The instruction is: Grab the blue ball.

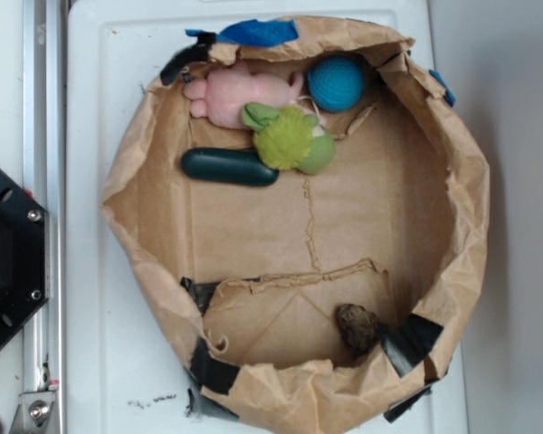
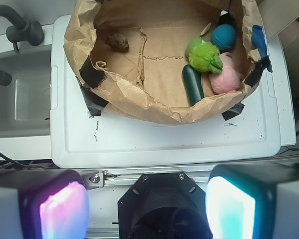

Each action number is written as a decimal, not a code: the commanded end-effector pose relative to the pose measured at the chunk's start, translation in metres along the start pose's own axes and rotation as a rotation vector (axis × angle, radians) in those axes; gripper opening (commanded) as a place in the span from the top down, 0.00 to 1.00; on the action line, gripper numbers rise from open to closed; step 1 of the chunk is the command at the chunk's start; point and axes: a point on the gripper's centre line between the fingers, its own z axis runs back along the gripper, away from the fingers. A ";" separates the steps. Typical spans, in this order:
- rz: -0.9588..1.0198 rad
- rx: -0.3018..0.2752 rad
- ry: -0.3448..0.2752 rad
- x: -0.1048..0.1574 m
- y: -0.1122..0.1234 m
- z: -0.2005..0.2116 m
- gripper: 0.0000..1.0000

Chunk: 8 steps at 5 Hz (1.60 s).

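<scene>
The blue ball (image 1: 336,83) is a small ribbed teal ball lying inside a brown paper bag ring (image 1: 462,199), against its far wall. In the wrist view the ball (image 2: 224,36) lies at the upper right, touching a lime-green plush toy (image 2: 204,55). My gripper (image 2: 147,209) shows only in the wrist view, at the bottom edge. Its two fingers, with glowing pads (image 2: 62,211), stand wide apart with nothing between them. It is far from the ball, back over the robot's black base. The exterior view shows no gripper.
Inside the bag ring (image 2: 139,99) lie a pink plush (image 1: 240,95), the green plush (image 1: 292,138), a dark green oblong object (image 1: 229,166) and a brown lump (image 1: 359,327). Blue tape (image 1: 258,33) sits on the rim. A sink (image 2: 20,99) lies beside the white surface (image 1: 100,362).
</scene>
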 end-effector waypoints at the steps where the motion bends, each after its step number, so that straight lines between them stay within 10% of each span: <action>1: 0.000 0.000 0.000 0.000 0.000 0.000 0.00; 4: 0.162 0.027 -0.133 0.094 0.026 -0.031 0.00; 8: 0.450 0.015 -0.182 0.095 0.028 -0.060 0.00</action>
